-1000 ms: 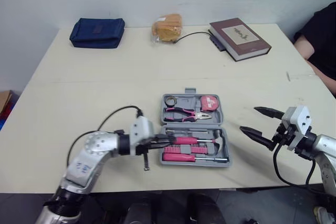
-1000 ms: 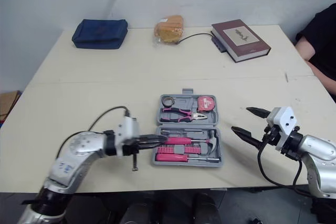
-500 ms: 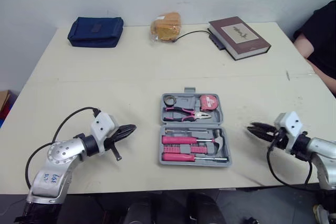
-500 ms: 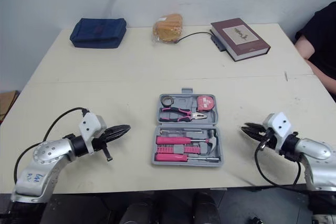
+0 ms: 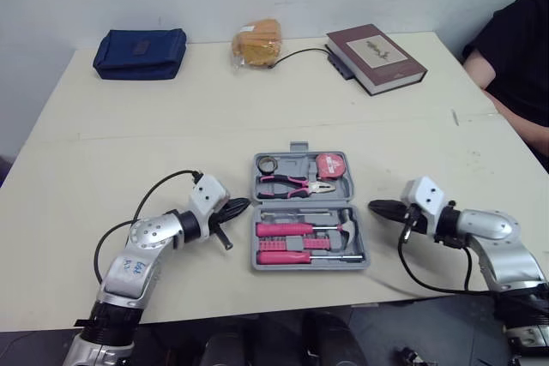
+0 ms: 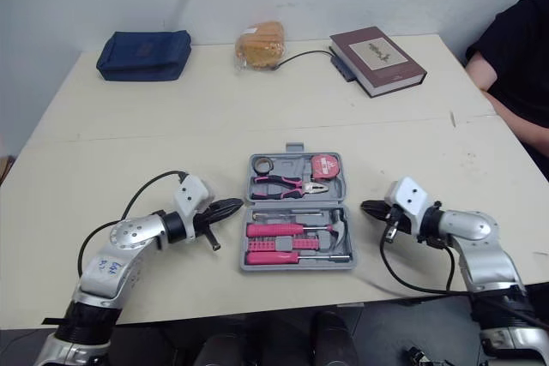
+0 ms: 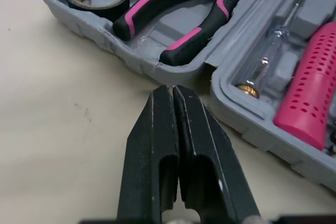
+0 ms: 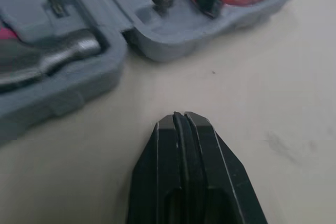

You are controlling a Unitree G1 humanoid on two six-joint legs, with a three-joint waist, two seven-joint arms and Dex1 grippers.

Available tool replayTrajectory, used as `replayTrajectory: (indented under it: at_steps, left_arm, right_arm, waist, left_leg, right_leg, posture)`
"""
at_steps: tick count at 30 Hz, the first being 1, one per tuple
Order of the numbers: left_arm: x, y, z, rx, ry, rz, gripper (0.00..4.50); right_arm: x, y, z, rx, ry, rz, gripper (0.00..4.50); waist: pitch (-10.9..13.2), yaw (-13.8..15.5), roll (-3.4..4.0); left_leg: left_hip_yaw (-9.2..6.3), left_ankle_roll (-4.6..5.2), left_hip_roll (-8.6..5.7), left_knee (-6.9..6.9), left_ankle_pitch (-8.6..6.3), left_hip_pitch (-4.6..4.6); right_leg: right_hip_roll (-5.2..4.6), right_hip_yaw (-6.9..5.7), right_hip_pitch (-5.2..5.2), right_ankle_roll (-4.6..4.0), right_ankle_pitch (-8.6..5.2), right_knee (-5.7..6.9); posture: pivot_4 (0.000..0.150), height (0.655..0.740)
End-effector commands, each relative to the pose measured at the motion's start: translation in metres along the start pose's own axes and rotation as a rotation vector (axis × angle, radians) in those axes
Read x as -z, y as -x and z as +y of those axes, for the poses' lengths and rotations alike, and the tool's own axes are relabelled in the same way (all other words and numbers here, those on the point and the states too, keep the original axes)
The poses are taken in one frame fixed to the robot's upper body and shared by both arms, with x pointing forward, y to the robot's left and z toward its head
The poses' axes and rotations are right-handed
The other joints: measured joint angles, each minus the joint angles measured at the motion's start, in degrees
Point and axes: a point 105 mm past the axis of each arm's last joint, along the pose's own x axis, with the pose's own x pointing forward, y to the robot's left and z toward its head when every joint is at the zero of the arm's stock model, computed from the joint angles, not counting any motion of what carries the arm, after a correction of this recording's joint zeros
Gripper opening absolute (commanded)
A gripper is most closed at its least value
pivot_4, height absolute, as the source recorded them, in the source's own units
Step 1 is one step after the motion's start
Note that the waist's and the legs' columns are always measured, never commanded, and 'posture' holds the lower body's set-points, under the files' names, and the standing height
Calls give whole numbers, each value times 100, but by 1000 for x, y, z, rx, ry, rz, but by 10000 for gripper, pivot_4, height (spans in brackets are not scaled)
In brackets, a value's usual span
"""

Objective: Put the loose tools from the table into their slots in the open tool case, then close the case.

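**Position of task item.** The tool case (image 5: pixel 298 165) lay open and flat on the tabletop (image 5: pixel 129 152), near the middle of the front edge. Its far half held the tape roll (image 5: pixel 268 163), pliers (image 5: pixel 296 183) and tape measure (image 5: pixel 330 165). Its near half held a pink screwdriver, a clear one and the hammer (image 5: pixel 350 227). Every tool seen lay seated in a slot.

**End effectors.** The left end effector (image 5: pixel 243 205) had its fingers pressed together and held nothing. Its tip lay just beside the case's left wall, about level with the hinge line. The right end effector (image 5: pixel 377 207) was likewise closed and empty, near the case's right wall but apart from it.

**Step in hand.** The loading appeared complete. The work stood at the closing stage, with both arms flanking the case.

**Next move.** In my judgement, one half must be raised and folded over the other about the hinge. A closed fingertip would need to get under a rim and lift without sliding the case across the tabletop. The other arm could steady it. Any proud tool would stop the halves from meeting.

**Other items.** A blue pouch (image 5: pixel 140 42) and a book (image 5: pixel 374 46) lay along the far edge, well apart.
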Motion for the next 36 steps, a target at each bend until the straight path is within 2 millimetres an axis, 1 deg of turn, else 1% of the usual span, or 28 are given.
replayTrajectory:
  at_steps: [1,3,9,13,17,23,26,28,29,32,33,34,36]
  left_arm:
    - [2,-1,-7,31,8,25,0]
    - [5,-1,-8,33,22,33,0]
    - [1,1,-17,67,78,6,0]
    - [7,10,-10,11,60,40,0]
    - [10,20,-7,-25,69,54,0]
    - [11,25,-3,-62,75,53,0]
    - [18,32,4,-105,49,76,0]
    - [19,38,10,-132,34,76,0]
    - [19,43,12,-142,35,65,0]
    - [12,59,25,-209,38,19,0]
    - [9,64,26,-202,43,12,5751]
    - [8,67,26,-192,46,8,8810]
    - [1,75,33,-229,37,-8,17331]
  right_arm:
    - [-20,-13,13,-64,10,-41,462]
    - [-25,-16,15,-66,13,-48,462]
    - [-32,-25,16,-99,45,-40,462]
    - [-35,-32,16,-134,74,-31,462]
    - [-38,-41,7,-125,83,-22,462]
    - [-40,-48,1,-134,86,-17,462]
    - [-37,-42,-2,-120,77,-10,462]
    - [-32,-32,-7,-100,66,9,462]
    - [-33,-26,-15,-52,60,-3,462]
    - [-32,-8,-32,18,-36,6,462]
    - [-33,-2,-36,29,-40,10,6697]
    - [-34,2,-39,38,-36,11,10123]
    - [-41,10,-47,77,-41,-18,19660]
  waist:
    - [0,-1,0]
    - [1,4,-2]
    - [1,-19,-1]
    - [1,-88,-2]
    - [1,-112,-2]
    - [2,-90,-2]
    - [2,-91,-3]
    - [2,-87,-2]
    - [3,-86,-2]
    - [6,-84,-2]
    - [6,-83,-3]
    - [6,-83,-2]
    - [7,-83,-2]
  left_leg:
    - [1,0,0,0,-1,0]
    - [3,0,-1,0,-1,-2]
    - [4,0,1,0,-2,-1]
    - [5,-2,4,-2,-4,-1]
    - [17,-9,19,-2,-8,3]
    - [21,-14,24,-2,-10,5]
    - [25,-15,25,-2,-11,3]
    - [26,-16,27,-2,-12,1]
    - [26,-17,27,-2,-13,1]
    - [28,-15,28,-2,-14,-1]
    - [29,-14,28,-1,-15,-2]
    - [29,-13,28,-1,-15,-2]
    - [28,-15,29,-2,-16,-2]
  right_leg:
    - [0,0,0,0,0,-1]
    - [-1,2,-3,0,0,0]
    - [-3,6,-5,-1,-1,0]
    - [-3,10,-7,-3,-2,0]
    - [-2,16,-8,-5,-3,0]
    - [0,17,-11,-11,-6,1]
    - [-1,20,-14,-11,-6,1]
    - [-1,20,-18,-11,-6,1]
    - [-1,20,-19,-12,-7,1]
    - [-4,22,-22,-12,-7,0]
    - [-6,24,-23,-12,-7,1]
    - [-8,24,-24,-12,-6,2]
    - [-9,24,-25,-14,-7,2]
  posture:
    - [1500,7400]
    - [1500,7400]
    - [1500,7400]
    - [1500,7400]
    - [1500,7400]
    - [1500,7400]
    - [1500,7400]
    - [1500,7400]
    - [1500,7400]
    - [1500,7400]
    - [1500,7400]
    - [1500,7400]
    - [1500,7400]
